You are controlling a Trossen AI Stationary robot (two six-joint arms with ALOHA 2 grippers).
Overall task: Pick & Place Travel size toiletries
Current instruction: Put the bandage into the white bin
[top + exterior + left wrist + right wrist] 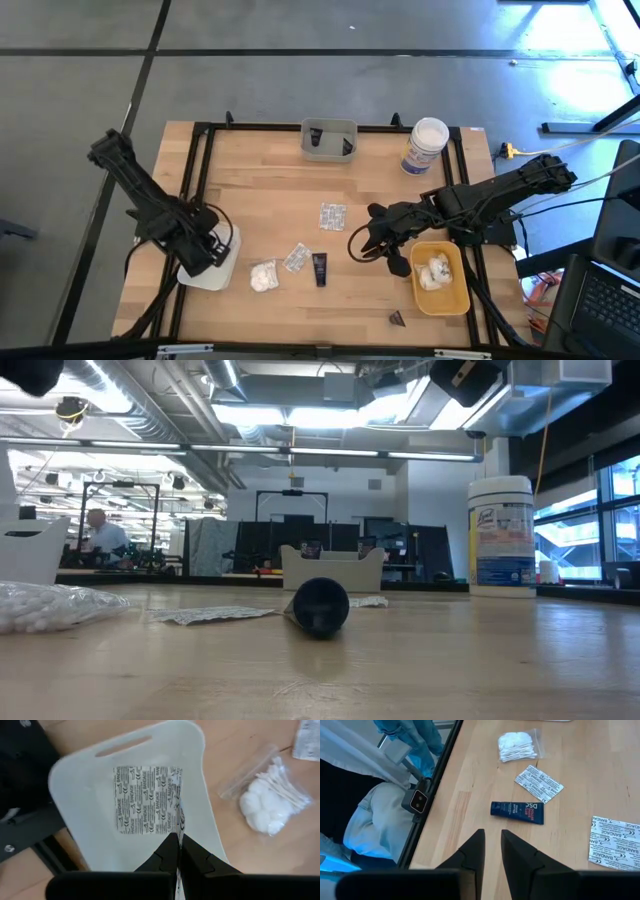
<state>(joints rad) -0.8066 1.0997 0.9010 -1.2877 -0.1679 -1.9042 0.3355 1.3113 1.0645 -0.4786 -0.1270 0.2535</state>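
A: Over the white tray [222, 268] at the table's left edge, what was the left gripper [178, 851] doing?

B: It hung just above the tray, fingers pressed together with a thin bandage packet between them. A silvery bandage packet [148, 799] lay flat in the tray under it.

A: And the right gripper [492, 849]?

B: It hovered over bare wood just left of the yellow tray [451, 300]. A narrow gap showed between its fingers, and they held nothing.

A: Where were the toiletries?

B: A dark tube [319, 268] lay in the middle of the table, near the front. Just to its left was a packet [296, 258], and further left a bag of cotton swabs and pads [263, 276], close to the white tray. Another packet [332, 216] lay apart, further back, in the middle. A white puffy bundle [436, 270] sat inside the yellow tray. A small dark cone [396, 318] rested at the front, beside that tray.

A: Anything else?

B: A grey tray [329, 141] stood at the back edge with dark items inside, too small to tell. A white jar [425, 146] stood to its right. The right wrist view caught a person [380, 815] beside the table.
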